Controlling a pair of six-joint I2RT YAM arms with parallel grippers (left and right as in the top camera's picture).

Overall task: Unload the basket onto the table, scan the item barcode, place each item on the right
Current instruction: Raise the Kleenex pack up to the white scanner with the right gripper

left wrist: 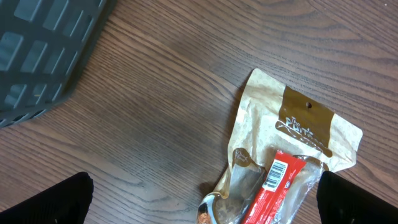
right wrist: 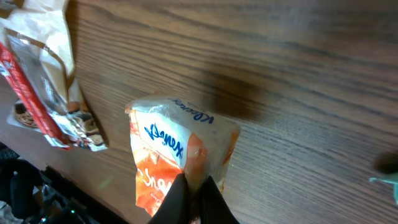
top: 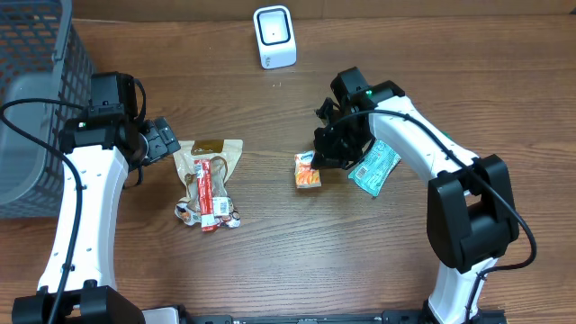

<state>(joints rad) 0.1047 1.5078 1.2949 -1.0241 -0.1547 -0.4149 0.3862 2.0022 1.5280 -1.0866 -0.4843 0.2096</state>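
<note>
Presently, the right claw (top: pixel 328 155) is pressed together on one end of an orange-and-white tissue pack (top: pixel 308 171), near the middle of the bench (top: pixel 270 265). In the right wrist view its fingertips (right wrist: pixel 186 196) pinch the pack's wrapper. Whether the pack rests on the wood or hangs just above it, I cannot tell. A white barcode scanner (top: pixel 274 36) stands upright at the middle of the far edge, well apart from the pack. A teal packet (top: pixel 375 167) lies just beside the pack, partly under the right arm. Toward the left edge the left claw (top: pixel 165 139) is spread wide and grips nothing, above the top end of a tan snack pouch (top: pixel 216 157) with a red-wrapped stick (top: pixel 205 193) lying on it. A grey basket (top: pixel 36 81) fills the far left corner.
</note>
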